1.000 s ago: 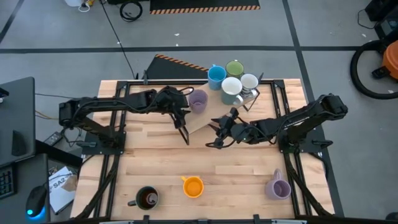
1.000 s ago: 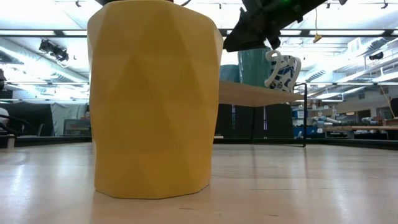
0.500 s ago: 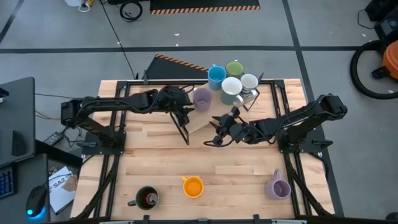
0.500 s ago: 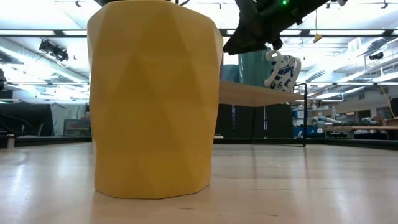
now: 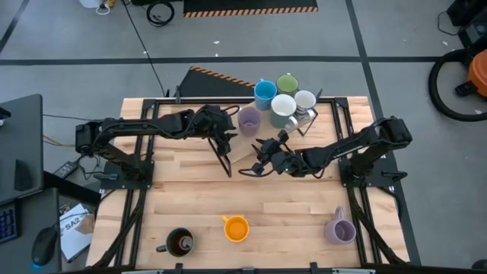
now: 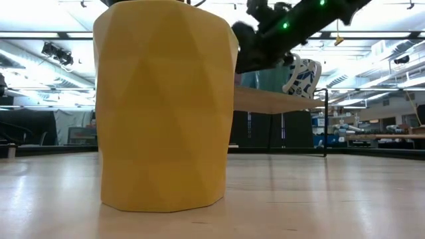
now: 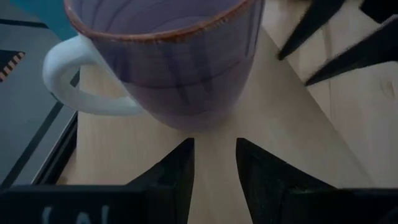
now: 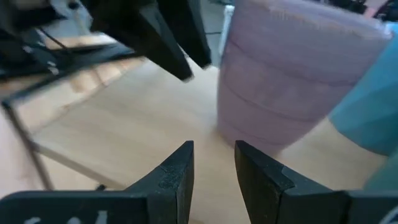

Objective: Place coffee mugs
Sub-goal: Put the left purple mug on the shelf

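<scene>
so, lavender mug (image 5: 248, 119) sits on the raised wooden shelf (image 5: 245, 150) at the back of the desk (image 5: 289, 213), just left of the cluster already there: blue mug (image 5: 264, 93), green mug (image 5: 287, 83), white mug (image 5: 283, 106) and a paler patterned mug (image 5: 305, 100). in the left wrist view we see it upright on the board, white handle out to the side, standing just past the left claw (image 7: 214, 163). that claw's two fingers show only a narrow gap and nothing between them, so we read it as let go of the mug, nearly closed, empty.

right claw (image 5: 261, 156) hangs near the shelf's front edge, close by the same mug; in its wrist view the fingers are also narrowly apart and empty, mug ahead of them.

step in hand, as we judge it: fifth mug just placed, both claws free. still out on the desk front: orange mug (image 5: 237, 228), dark mug (image 5: 180, 243) and second lavender mug (image 5: 340, 229); we count eight mugs, no ninth visible.

next move likely calls for both claws staying by the lavender mug to nudge it further back toward the cluster, and only later an arm going to the front row with its claw spread wider for the next pick.
</scene>
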`<state>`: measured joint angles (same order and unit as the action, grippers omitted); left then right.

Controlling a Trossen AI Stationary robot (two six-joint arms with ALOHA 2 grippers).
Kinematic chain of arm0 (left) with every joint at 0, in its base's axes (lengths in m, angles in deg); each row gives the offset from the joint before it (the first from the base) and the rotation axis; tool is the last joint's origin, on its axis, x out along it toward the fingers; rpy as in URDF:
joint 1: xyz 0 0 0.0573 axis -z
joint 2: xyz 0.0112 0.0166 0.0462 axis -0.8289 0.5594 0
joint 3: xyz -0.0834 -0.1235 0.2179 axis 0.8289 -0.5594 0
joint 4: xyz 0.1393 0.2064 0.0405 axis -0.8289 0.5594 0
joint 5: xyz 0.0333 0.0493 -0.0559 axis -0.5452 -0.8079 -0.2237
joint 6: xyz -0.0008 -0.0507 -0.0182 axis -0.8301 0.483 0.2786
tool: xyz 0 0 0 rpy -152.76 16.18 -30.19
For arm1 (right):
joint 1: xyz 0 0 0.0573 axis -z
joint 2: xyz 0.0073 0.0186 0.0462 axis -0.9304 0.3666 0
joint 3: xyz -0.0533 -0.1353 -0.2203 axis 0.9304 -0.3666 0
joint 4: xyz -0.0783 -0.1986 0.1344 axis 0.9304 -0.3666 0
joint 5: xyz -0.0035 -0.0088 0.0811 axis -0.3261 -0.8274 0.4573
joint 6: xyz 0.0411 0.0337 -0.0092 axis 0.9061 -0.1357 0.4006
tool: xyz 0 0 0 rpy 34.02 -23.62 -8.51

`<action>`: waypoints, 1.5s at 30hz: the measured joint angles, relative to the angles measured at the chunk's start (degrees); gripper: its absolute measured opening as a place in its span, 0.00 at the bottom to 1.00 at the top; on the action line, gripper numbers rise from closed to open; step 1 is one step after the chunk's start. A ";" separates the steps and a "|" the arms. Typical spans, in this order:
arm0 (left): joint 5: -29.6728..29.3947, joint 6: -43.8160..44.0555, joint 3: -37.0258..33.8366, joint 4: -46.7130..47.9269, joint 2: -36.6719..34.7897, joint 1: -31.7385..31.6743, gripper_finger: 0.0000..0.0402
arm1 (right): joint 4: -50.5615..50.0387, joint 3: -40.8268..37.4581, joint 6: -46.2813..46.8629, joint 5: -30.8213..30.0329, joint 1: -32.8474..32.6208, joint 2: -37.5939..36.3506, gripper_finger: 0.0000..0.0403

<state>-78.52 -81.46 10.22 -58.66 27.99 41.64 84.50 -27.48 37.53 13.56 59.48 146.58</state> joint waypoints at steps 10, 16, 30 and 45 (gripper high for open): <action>-1.29 -5.89 0.00 -1.04 -0.04 -2.56 0.31 | 5.44 -0.02 0.02 0.04 3.44 3.98 0.30; 1.38 -8.50 0.02 -4.89 0.17 -5.83 0.31 | 6.73 -0.02 -0.09 0.38 5.45 4.30 0.30; 3.85 -9.62 0.02 -8.66 0.79 -9.59 0.31 | 9.00 -0.02 -1.16 1.07 7.85 4.30 0.30; 3.61 -11.90 0.02 -9.31 0.51 -10.19 0.31 | 10.20 -0.02 -1.18 2.87 7.94 4.28 0.30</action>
<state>-74.91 -93.36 10.24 -67.97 28.50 31.45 94.71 -27.51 36.34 16.43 67.42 150.86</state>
